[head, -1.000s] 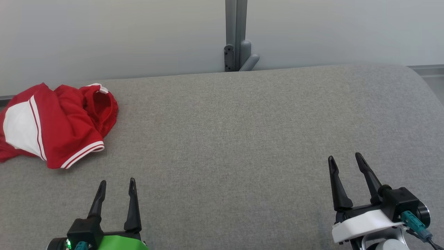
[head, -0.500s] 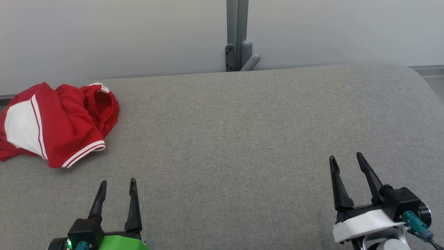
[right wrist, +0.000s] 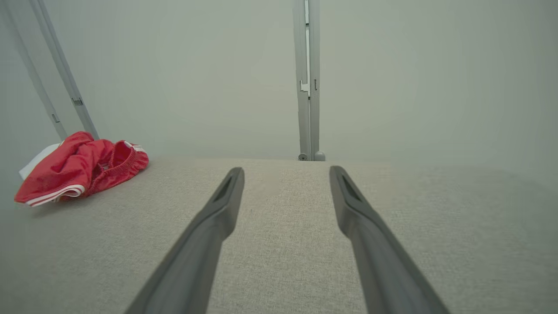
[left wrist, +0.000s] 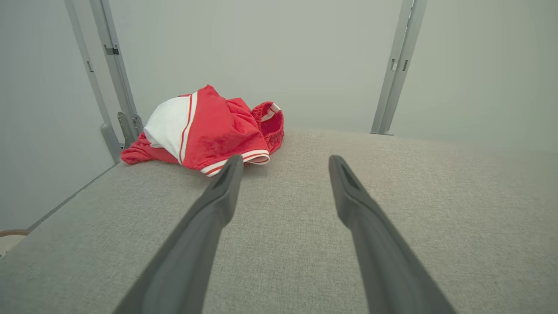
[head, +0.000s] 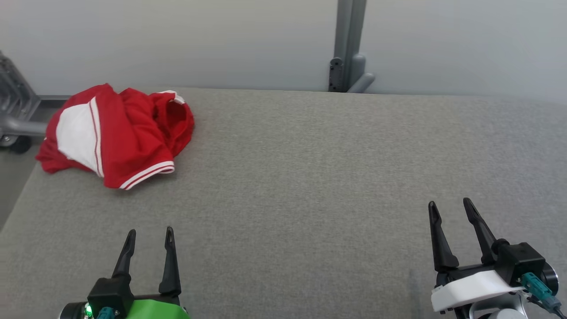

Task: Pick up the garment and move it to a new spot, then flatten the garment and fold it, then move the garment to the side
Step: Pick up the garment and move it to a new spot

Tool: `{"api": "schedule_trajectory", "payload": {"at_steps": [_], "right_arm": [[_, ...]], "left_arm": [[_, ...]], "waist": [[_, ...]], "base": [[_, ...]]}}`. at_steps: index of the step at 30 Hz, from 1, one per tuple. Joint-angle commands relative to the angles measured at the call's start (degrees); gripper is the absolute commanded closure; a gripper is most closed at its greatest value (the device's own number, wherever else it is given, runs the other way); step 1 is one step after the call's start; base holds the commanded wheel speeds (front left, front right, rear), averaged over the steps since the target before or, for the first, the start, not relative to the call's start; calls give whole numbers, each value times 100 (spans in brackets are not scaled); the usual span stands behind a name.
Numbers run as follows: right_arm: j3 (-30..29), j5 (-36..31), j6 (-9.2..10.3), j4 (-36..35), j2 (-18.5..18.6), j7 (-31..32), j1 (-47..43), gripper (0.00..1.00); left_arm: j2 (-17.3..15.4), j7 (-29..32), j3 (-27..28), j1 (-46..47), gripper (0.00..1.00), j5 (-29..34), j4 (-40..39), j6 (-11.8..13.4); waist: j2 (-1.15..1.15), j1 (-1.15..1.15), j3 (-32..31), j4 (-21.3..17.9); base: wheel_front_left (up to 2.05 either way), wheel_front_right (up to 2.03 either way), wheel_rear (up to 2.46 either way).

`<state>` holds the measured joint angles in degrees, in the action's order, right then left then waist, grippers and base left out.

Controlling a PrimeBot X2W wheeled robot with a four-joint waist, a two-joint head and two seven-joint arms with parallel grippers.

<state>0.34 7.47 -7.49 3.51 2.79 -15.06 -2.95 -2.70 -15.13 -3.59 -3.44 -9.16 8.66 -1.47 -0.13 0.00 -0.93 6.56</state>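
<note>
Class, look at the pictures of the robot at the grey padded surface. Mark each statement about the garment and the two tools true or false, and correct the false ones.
1. The red and white garment lies at the far left of the grey surface. True.
2. The left tool and the right tool are both open and hold nothing. True.
3. The garment lies nearer the right tool. False: it lies nearer the left tool.
4. The garment lies flat and neatly folded. False: it is a crumpled heap.
</note>
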Motion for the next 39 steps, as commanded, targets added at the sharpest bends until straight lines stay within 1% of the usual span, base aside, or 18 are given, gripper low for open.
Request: {"api": "schedule_trajectory", "payload": {"at_steps": [1,5,9,13,17,23,29,35,39], "right_arm": [[-14,65,0,-20,18,-18,-42,0],[8,100,0,-12,18,-18,-33,0],[31,121,0,8,19,-18,-7,0],[90,150,0,33,20,-18,17,0],[117,148,0,53,20,-18,42,0],[146,139,0,68,21,-18,52,0],[146,105,0,12,21,-18,108,0],[67,-30,0,-89,21,-18,242,0],[27,-188,0,-169,20,-18,392,0]], "left_arm": [[-34,-4,50,27,0,75,11,-18],[-31,-4,117,-25,0,106,-5,-20],[-30,-5,182,-97,0,119,-21,-26],[-31,-5,252,-156,0,95,-37,-6],[-30,-4,289,-188,0,83,-52,-4],[-30,-4,338,-237,0,44,-81,34],[-30,-4,319,-170,0,-31,-103,72],[-91,-4,503,311,0,17,-121,-37],[-310,-4,594,905,0,92,-64,-176]], "waist": [[13,0,-13,652],[13,0,-13,1170],[13,0,-13,1605],[13,0,-20,1883],[13,0,-21,1985],[13,0,-4,1991],[13,0,132,1797],[13,0,489,1500],[13,0,862,1289]], "base": [[0,0,0],[0,0,0],[0,0,0],[0,0,0],[0,0,0],[0,0,0],[0,0,0],[0,0,0],[0,0,0]]}}
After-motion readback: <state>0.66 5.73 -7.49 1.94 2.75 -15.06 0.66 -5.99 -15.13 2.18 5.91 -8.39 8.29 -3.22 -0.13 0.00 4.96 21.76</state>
